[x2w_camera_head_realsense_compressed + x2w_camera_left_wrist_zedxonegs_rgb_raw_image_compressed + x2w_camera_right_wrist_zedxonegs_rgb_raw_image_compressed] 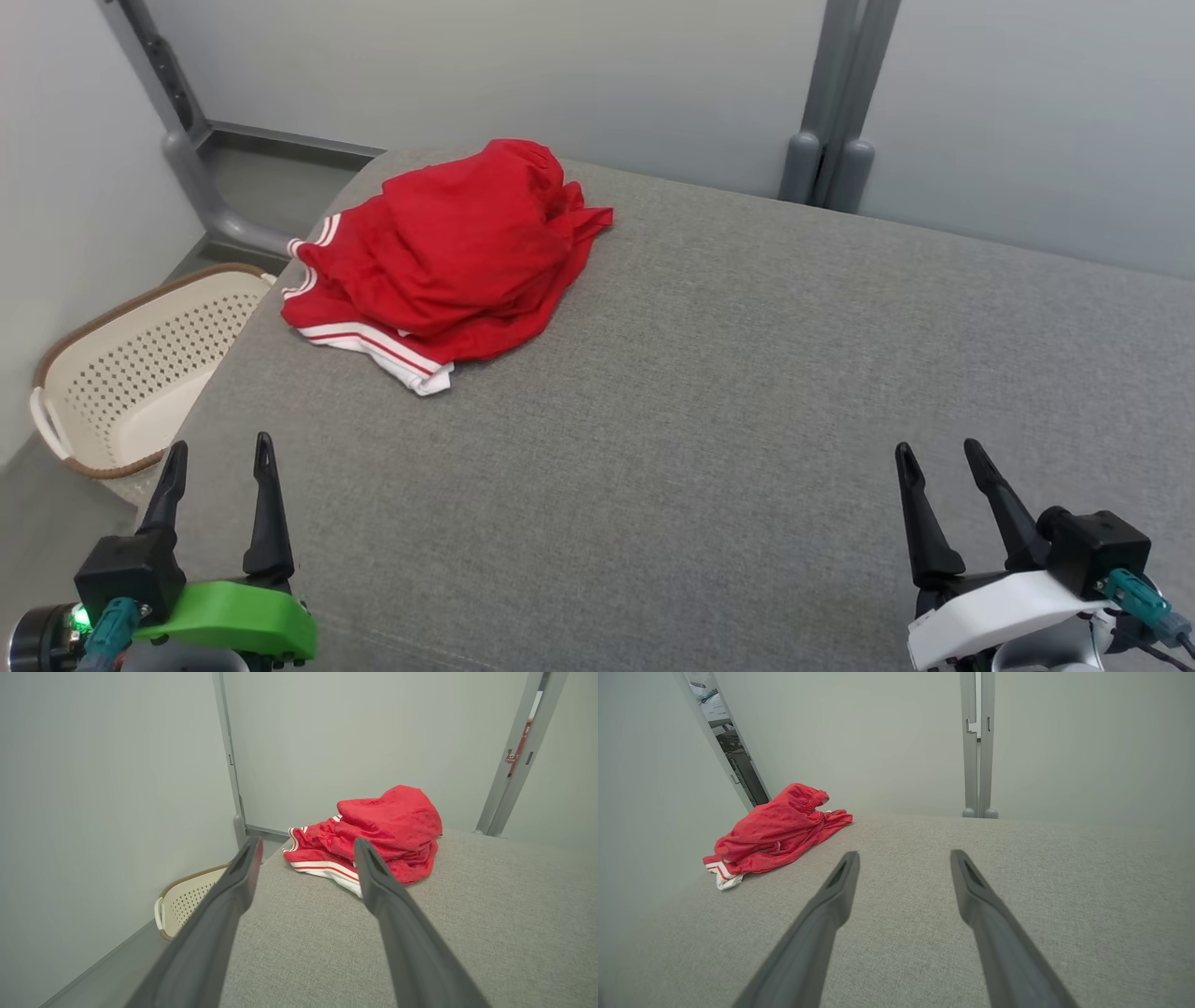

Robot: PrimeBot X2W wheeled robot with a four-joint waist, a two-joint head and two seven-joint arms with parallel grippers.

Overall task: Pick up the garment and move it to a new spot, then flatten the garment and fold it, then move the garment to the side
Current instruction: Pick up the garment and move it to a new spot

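1. Red shorts (448, 252): crumpled heap on the grey surface (709, 420); ahead of the left tool (220, 446), slightly to its right; touching neither tool.
2. Left tool: fingers apart, empty; right tool (936, 448): likewise, with the shorts ahead and far to its left.
3. Judgement: the left arm is nearer, so it suits the first reach.

— What are you counting?
— One garment (448, 252) is lying at eleven o'clock, one basket (140, 364) at nine, two grippers: left gripper (217, 462) at seven, right gripper (938, 457) at five.
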